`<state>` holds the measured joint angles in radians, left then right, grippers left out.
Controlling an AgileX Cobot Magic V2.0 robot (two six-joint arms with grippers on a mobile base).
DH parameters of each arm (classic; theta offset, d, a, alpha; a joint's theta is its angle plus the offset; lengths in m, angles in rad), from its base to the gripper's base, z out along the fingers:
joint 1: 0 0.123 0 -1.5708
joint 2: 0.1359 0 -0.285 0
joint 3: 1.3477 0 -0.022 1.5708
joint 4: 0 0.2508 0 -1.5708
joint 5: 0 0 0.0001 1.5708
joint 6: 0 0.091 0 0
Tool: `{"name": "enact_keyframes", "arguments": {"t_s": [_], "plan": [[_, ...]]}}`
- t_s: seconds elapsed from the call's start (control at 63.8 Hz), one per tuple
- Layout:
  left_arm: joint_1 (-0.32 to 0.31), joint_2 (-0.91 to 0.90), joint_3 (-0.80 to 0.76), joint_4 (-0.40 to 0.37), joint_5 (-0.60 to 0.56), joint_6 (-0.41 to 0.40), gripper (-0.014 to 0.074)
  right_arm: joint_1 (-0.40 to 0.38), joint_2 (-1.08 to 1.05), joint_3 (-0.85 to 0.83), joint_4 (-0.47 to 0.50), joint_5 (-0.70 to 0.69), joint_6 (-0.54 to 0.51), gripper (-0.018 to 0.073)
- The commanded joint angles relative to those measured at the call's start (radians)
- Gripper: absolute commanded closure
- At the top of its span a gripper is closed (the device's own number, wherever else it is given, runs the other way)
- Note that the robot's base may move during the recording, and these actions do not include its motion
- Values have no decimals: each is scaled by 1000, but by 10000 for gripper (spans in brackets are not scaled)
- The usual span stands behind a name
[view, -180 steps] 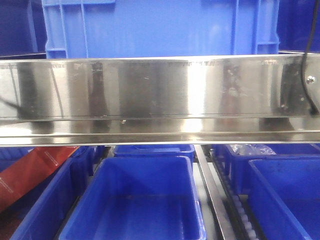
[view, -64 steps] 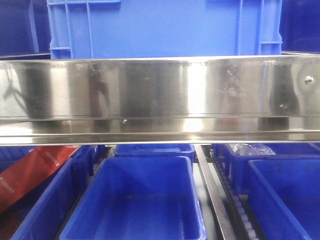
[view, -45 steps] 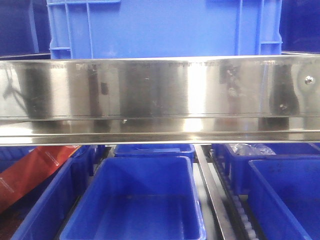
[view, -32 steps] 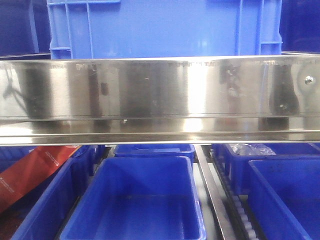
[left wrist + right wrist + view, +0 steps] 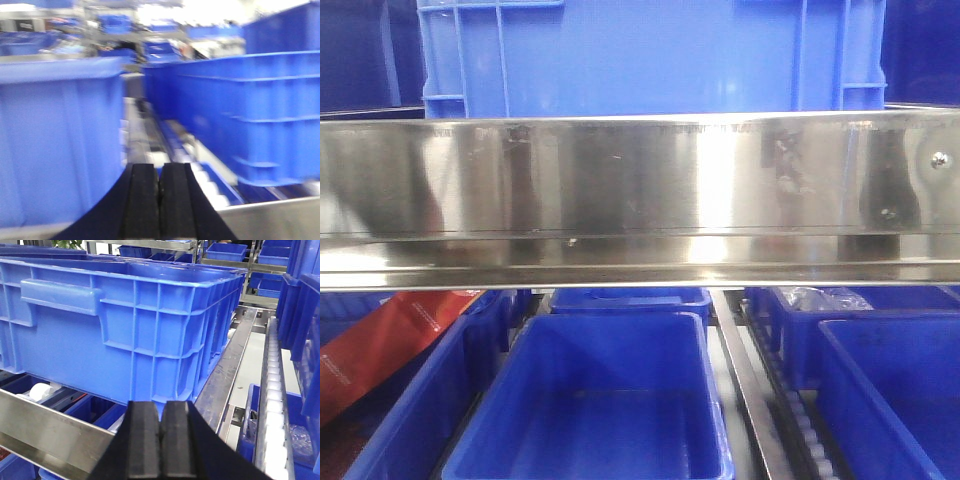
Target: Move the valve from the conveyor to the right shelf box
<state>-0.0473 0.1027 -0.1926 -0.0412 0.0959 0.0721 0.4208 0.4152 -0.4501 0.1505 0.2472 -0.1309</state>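
Observation:
The valve and the conveyor are out of view in every frame. My left gripper (image 5: 159,170) is shut and empty, its black pads pressed together, facing a gap between two blue crates on a shelf; that view is blurred. My right gripper (image 5: 160,407) is shut and empty, just in front of the corner of a large blue crate (image 5: 120,320) that stands on the upper shelf. Neither gripper shows in the front view.
A polished steel shelf rail (image 5: 640,200) spans the front view, with a blue crate (image 5: 640,55) above it and open blue bins (image 5: 605,400) below. A red bag (image 5: 370,345) lies at lower left. Roller tracks (image 5: 272,390) and a steel divider (image 5: 230,375) run beside the crate.
The front view has shifted slightly; the dark cable at the right edge of the rail is gone and the upper crate sits a little further right.

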Motion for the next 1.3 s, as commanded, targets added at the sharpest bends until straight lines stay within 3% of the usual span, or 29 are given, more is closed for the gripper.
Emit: {"name": "enact_keyframes", "arguments": {"t_s": [0.0, 0.172, 0.282, 1.285], "plan": [[36, -45, 75, 8, -74, -27, 707, -2, -5, 3, -9, -24, 2, 722], [64, -95, 193, 9, -158, -27, 707, -2, -5, 3, -9, -24, 2, 722], [66, -103, 193, 9, -55, -27, 707, -2, -5, 3, -9, -24, 2, 722], [66, -103, 193, 9, -64, -27, 707, -2, -6, 3, -9, -37, 2, 722]]}}
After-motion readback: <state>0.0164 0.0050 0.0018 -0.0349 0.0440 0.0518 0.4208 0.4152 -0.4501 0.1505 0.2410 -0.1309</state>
